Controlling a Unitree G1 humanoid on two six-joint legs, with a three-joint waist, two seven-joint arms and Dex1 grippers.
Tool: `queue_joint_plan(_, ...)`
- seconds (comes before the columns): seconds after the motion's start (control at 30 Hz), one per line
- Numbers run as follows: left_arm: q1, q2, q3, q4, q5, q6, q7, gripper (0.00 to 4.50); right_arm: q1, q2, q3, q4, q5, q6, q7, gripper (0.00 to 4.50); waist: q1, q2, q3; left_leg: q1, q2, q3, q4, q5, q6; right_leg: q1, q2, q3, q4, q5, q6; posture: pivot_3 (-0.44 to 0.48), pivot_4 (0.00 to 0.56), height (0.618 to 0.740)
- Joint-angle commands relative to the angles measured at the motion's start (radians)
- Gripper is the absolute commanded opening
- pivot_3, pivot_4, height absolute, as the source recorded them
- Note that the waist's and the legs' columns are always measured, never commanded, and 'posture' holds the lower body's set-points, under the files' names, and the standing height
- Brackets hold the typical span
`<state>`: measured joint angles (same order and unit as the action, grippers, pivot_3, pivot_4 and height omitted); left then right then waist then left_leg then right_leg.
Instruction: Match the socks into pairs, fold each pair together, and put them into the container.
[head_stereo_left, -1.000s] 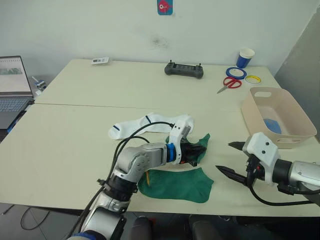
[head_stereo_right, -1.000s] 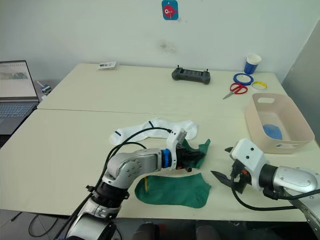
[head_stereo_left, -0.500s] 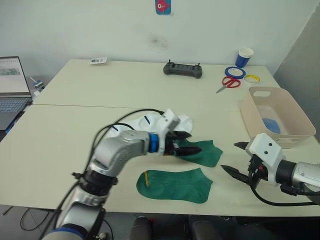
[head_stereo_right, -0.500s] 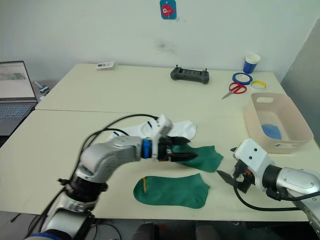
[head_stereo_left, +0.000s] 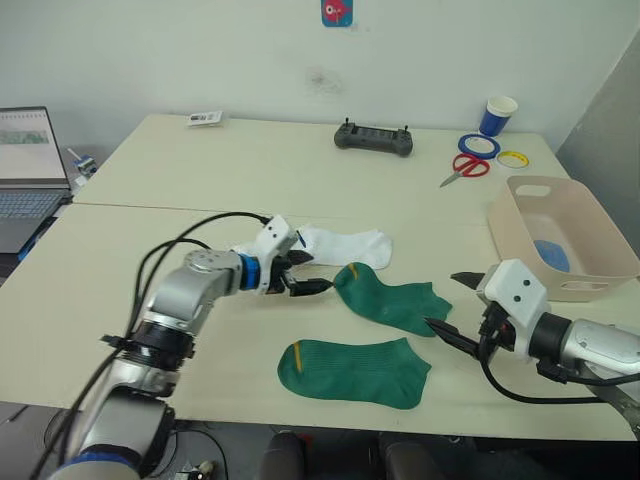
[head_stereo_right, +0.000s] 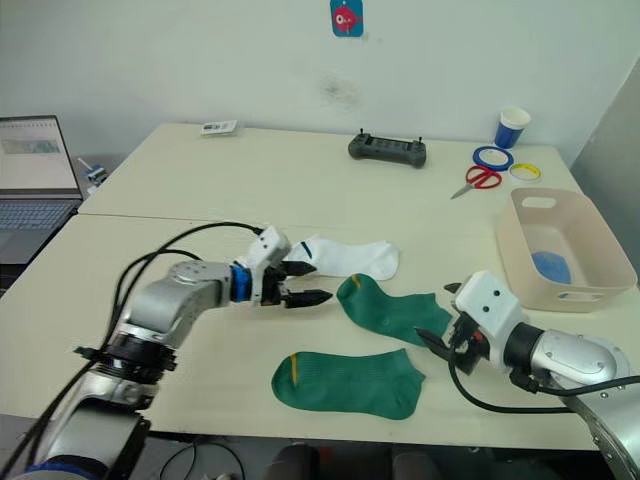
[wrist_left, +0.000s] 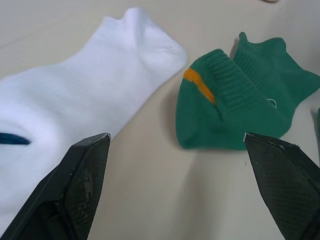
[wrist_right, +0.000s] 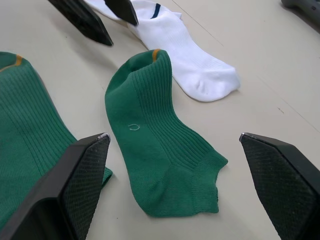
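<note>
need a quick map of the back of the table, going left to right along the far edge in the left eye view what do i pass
Laptop → small white card → black controller → red scissors → blue tape roll → blue-and-white paper cup → yellow tape ring.

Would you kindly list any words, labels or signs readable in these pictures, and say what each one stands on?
No text can be read.
wall sticker: a red and blue figure, wording too small to read.
white tag on the far table: print too small to read.
laptop screen: content blurred.
</note>
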<state>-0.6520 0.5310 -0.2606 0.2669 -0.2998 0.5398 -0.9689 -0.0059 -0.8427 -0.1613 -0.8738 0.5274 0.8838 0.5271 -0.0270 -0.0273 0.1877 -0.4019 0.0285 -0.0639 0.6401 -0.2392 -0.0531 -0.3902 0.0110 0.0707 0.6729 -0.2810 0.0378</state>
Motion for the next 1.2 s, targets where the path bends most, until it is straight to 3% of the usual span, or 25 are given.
queue_joint_plan(0.03, -0.063, -0.045, -0.003, 0.071, 0.066, -0.089, 0.025, 4.06, 0.0, 0.002, -0.009, -0.025, -0.012, -0.014, -0.012, 4.5, 0.0, 0.0, 0.0, 0.0, 0.0, 0.0, 0.0, 0.0, 0.0, 0.0, 0.0, 0.0, 0.0, 0.0, 0.0, 0.0, 0.15, 0.74)
queue_joint_plan(0.23, -0.085, -0.11, -0.022, 0.118, 0.089, -0.107, -0.035, 2.24, 0.028, 0.019, -0.015, -0.015, -0.033, -0.021, -0.033, 4.5, -0.003, 0.0, 0.0, 0.0, 0.001, 0.0, 0.0, 0.0, 0.0, 0.0, 0.001, 0.0, 0.001, 0.0, 0.0, 0.0, 0.15, 0.74)
queue_joint_plan(0.47, -0.043, -0.066, -0.023, 0.027, 0.072, -0.04, -0.143, 0.01, 0.016, 0.107, 0.007, 0.072, -0.076, -0.021, -0.103, 4.5, -0.007, 0.0, 0.0, 0.001, 0.001, -0.001, 0.0, 0.0, 0.0, 0.0, 0.001, 0.0, 0.003, 0.0, 0.0, 0.0, 0.15, 0.74)
queue_joint_plan(0.73, -0.037, -0.037, -0.016, 0.013, 0.078, -0.025, -0.157, 0.01, -0.099, 0.269, 0.124, 0.326, -0.181, -0.08, -0.189, 4.5, -0.006, 0.0, 0.0, 0.002, 0.001, 0.0, 0.001, 0.0, 0.0, 0.0, 0.001, 0.001, 0.005, 0.0, 0.0, 0.0, 0.15, 0.74)
queue_joint_plan(0.87, -0.025, -0.038, -0.017, -0.004, 0.08, -0.019, -0.154, 0.01, -0.112, 0.286, 0.162, 0.417, -0.199, -0.067, -0.162, 4.5, -0.005, 0.0, 0.0, 0.001, 0.001, 0.0, 0.001, 0.0, 0.0, -0.001, 0.001, 0.0, 0.005, 0.0, -0.001, 0.0, 0.15, 0.74)
queue_joint_plan(0.97, -0.015, -0.037, -0.016, -0.017, 0.081, -0.016, -0.151, 0.0, -0.1, 0.288, 0.173, 0.423, -0.193, -0.04, -0.148, 3.91, -0.005, 0.0, 0.0, 0.001, 0.001, -0.001, 0.0, 0.0, 0.0, -0.001, 0.001, 0.0, 0.005, 0.0, -0.001, 0.0, 0.15, 0.74)
queue_joint_plan(1.2, 0.001, -0.029, -0.013, -0.037, 0.082, -0.009, -0.149, 0.0, -0.079, 0.308, 0.178, 0.392, -0.185, -0.024, -0.146, 1.42, -0.006, 0.0, 0.0, 0.002, 0.001, -0.001, 0.001, 0.0, 0.0, -0.001, 0.001, 0.0, 0.006, 0.0, -0.001, 0.0, 0.15, 0.74)
